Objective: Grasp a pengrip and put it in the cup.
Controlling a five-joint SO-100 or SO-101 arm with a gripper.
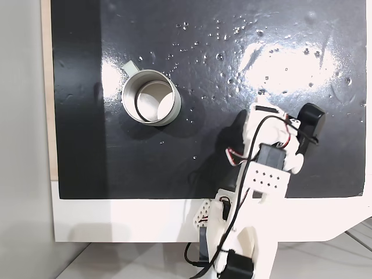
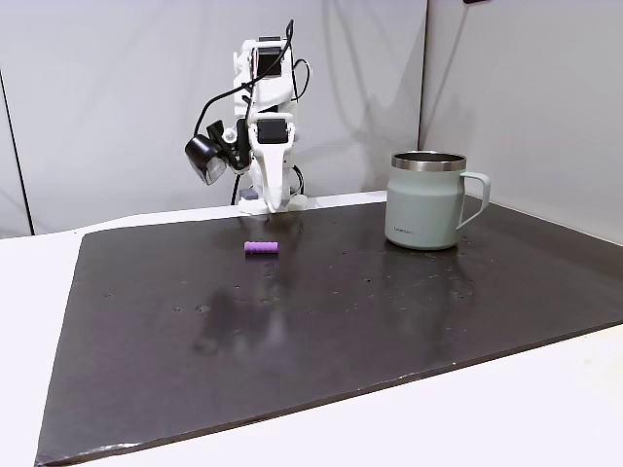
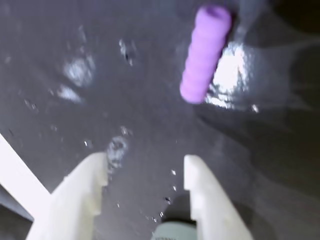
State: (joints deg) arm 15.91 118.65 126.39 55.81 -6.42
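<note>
The purple pengrip (image 2: 260, 247) lies flat on the black mat, a short ribbed tube. In the wrist view the pengrip (image 3: 204, 52) sits ahead of the fingers and slightly right of the gap. My gripper (image 3: 145, 162) is open, with bare mat between its two white fingers (image 3: 82, 192). In a fixed view the gripper (image 2: 275, 204) points down, close to the mat, just behind the pengrip. The grey metal cup (image 2: 423, 199) stands upright well to the right with its handle turned away from the arm. In a fixed view from above, the cup (image 1: 151, 97) looks hollow with nothing seen inside, and the arm (image 1: 267, 174) covers the pengrip.
The black mat (image 2: 341, 321) covers most of the white table (image 2: 545, 399) and is speckled with glare and small marks. A black wrist camera (image 2: 206, 161) sticks out beside the arm. Grey walls stand close behind the arm and the cup. Open mat lies between pengrip and cup.
</note>
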